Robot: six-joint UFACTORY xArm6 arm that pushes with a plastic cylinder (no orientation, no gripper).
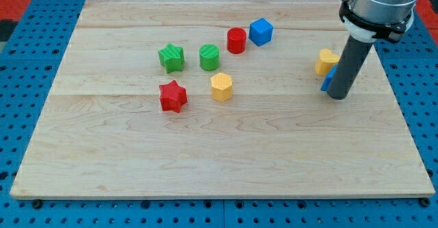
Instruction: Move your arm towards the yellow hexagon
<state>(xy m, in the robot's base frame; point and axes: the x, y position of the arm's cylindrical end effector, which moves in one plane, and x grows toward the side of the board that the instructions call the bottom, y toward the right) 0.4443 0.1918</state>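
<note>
A wooden board is seen lying on a blue perforated surface, and the yellow hexagon is taken here as the landmark for all places. This hexagon is found near the middle of the board, a little toward the view's left and top. A red star is placed to the view's left of it, slightly lower, near but apart. A green cylinder is set just above the hexagon, and a green star is seen above it and further to the view's left. A red cylinder is located above the hexagon and a little to the view's right, with a blue cube just beside that cylinder, still further up and right. Well apart from the hexagon, to the view's right, a dark rod is held upright, and my tip is rested on the board at nearly the same height in the view as the hexagon. A second yellow block, whose shape cannot be told with certainty, is seen just behind the rod, and a small blue block is partly hidden by it and seems to touch it. No claw is carried by this arm, so its state cannot be told.
</note>
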